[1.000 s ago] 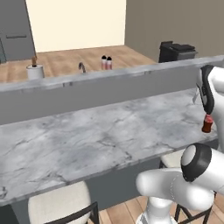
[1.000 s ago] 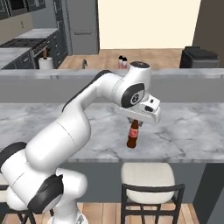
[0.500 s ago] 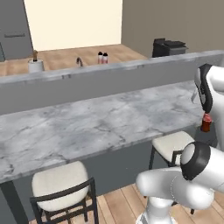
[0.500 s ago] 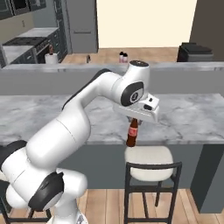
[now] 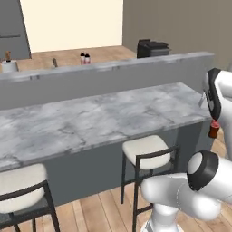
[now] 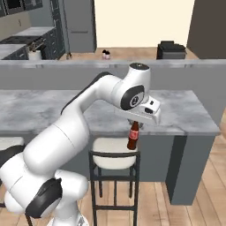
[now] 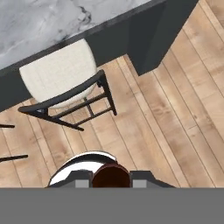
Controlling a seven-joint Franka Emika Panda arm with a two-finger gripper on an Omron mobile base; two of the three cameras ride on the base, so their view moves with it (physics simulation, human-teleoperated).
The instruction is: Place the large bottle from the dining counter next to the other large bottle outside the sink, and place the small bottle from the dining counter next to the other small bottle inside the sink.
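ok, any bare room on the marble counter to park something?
Nearly all of the dining counter is bare marble, from the grey back ledge to its front edge. The arm overhangs the front near the stool, where the pincer hangs holding the small bottle.

Wooden floor (image 7: 175, 127), 2 cream-seated stools (image 5: 145, 147), beige walls (image 5: 181, 22).

White arm (image 6: 84, 128), seemingly dark joints.
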